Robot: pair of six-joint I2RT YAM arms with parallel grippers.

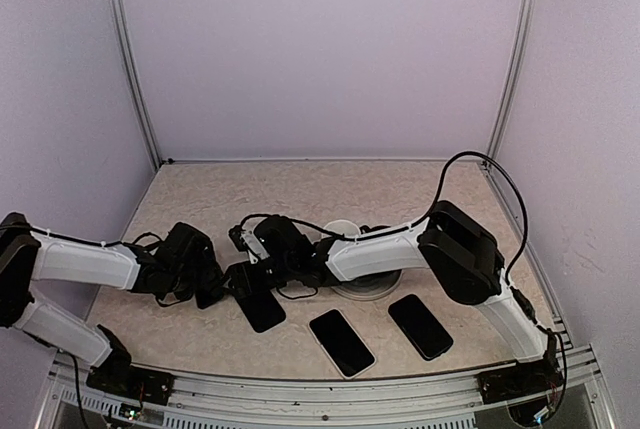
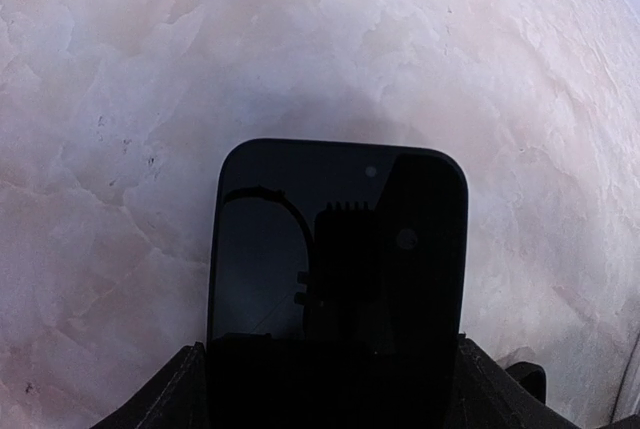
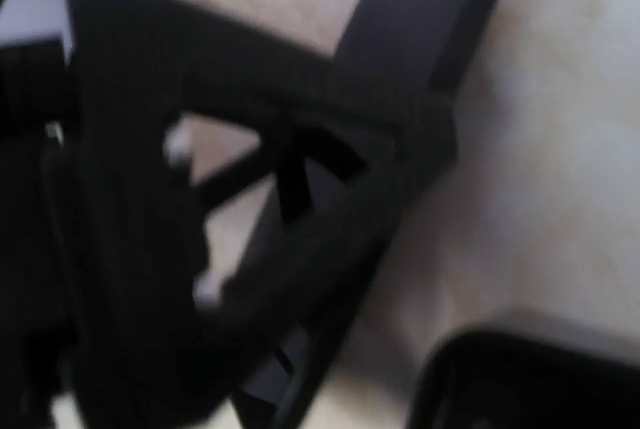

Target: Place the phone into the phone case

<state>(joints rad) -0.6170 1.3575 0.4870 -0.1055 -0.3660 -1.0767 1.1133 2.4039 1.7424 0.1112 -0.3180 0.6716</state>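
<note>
A black phone (image 2: 340, 239) with a glossy screen lies flat on the table, its near end between the fingers of my left gripper (image 2: 330, 384), which is shut on it across its width. From above, the same phone (image 1: 262, 307) is mostly hidden under my left gripper (image 1: 218, 287). My right gripper (image 1: 250, 267) is low over another dark slab. The right wrist view is blurred: a black finger (image 3: 300, 199) crosses a dark slab (image 3: 420, 19), and I cannot tell how the jaws stand. I cannot tell which dark slab is the case.
Two more flat black slabs lie near the front edge, one in the middle (image 1: 341, 341) and one to its right (image 1: 420, 326). A white round object (image 1: 365, 289) sits under the right arm. Another dark object (image 3: 530, 379) shows at the bottom right of the right wrist view.
</note>
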